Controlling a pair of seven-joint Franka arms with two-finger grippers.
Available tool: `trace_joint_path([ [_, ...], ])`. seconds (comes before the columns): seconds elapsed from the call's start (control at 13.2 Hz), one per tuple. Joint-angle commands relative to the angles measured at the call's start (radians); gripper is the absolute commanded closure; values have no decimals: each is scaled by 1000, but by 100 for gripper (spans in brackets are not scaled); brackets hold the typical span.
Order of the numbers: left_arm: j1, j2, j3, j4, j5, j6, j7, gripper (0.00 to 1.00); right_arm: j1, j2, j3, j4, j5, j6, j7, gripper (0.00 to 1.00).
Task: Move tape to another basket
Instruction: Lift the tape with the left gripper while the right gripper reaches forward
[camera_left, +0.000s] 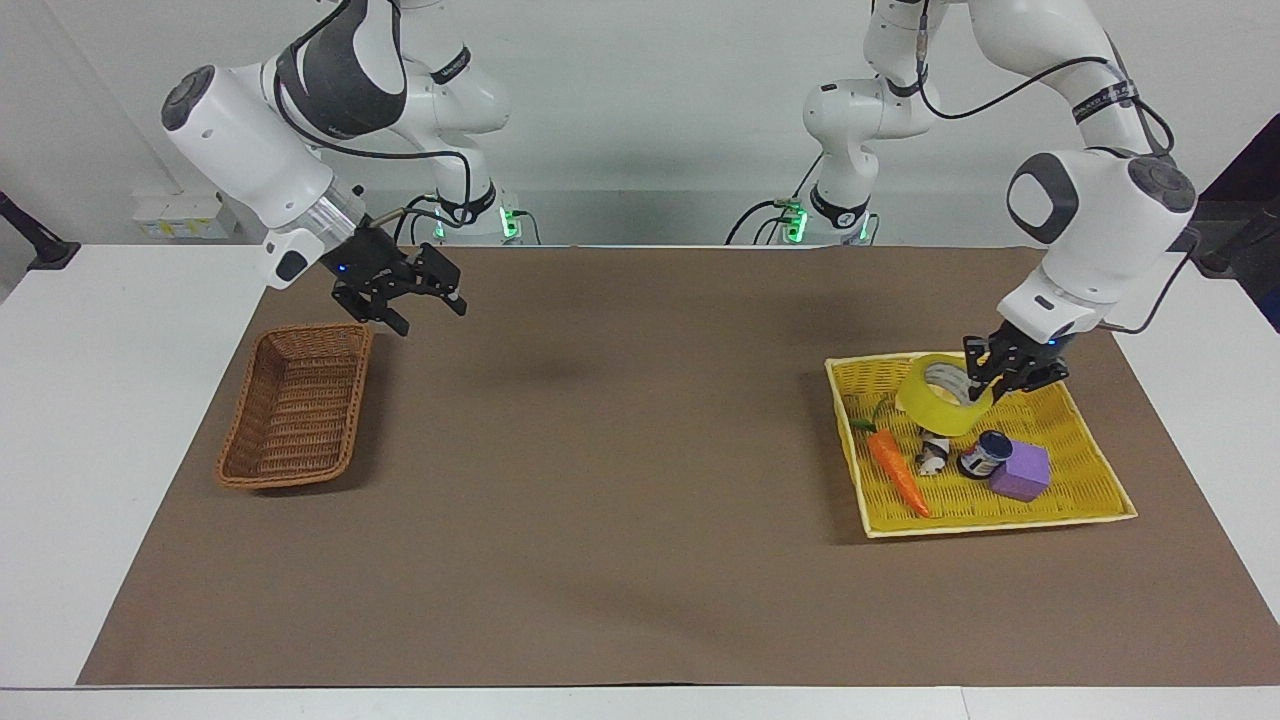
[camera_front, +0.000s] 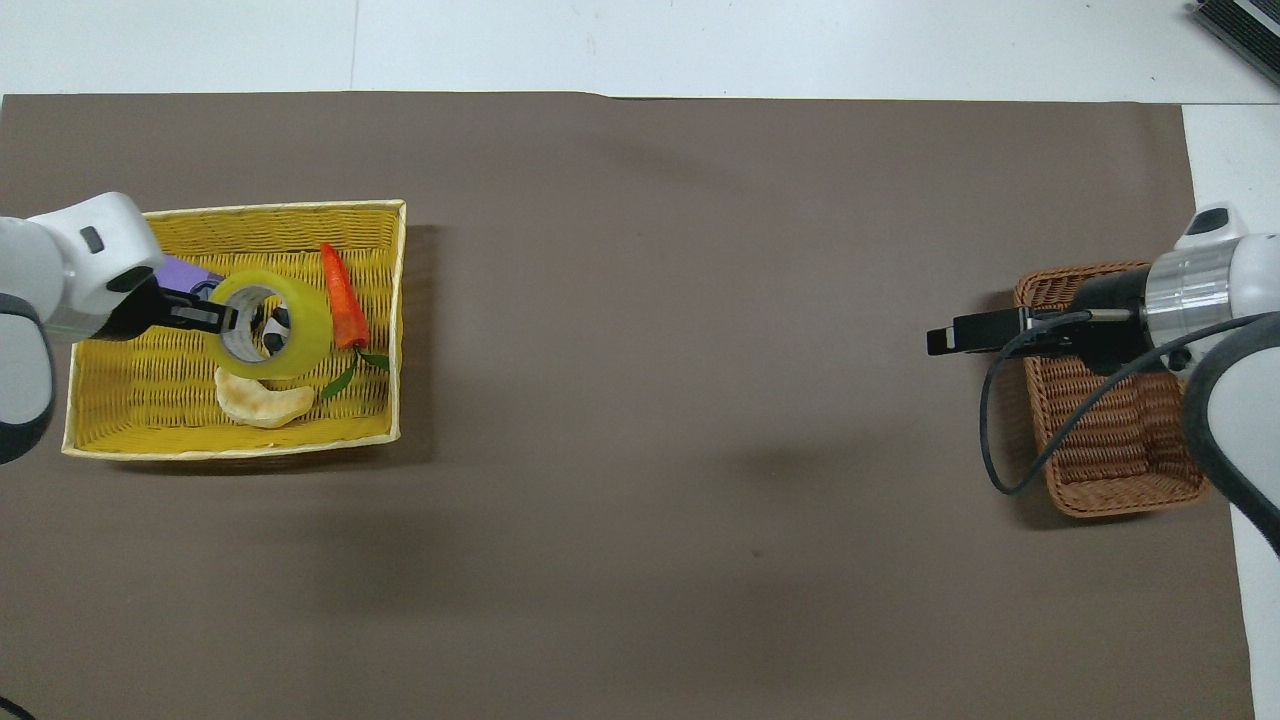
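Overhead view: translucent yellow tape (camera_front: 272, 326), white printed core.

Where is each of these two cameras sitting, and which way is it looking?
Facing view: high across the table, looking at the robots; both whole arms show, the left gripper holding the tape over the yellow tray.
Overhead view: high above the robots' end, looking steeply down; only forearms and grippers show.
Shared: tape, tray, carrot and basket, mirrored by a half turn.
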Motion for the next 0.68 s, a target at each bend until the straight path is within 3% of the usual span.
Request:
trace_joint_path([
  [0.0,-108,-2,17,-12,-67,50,-173,100,30,10,5,-66,152,97,-95,0],
  [0.23,-215,40,17,-9,-128,138,-333,100,91,30,5,-92,289,188,-130,0],
  [0.38,-270,58,17,-8,-162,179,-411,100,183,36,5,-127,361,346,-123,0],
  [0.61,-352,70,17,-9,-210,218,-514,100,266,62,9,-135,398,467,-91,0],
])
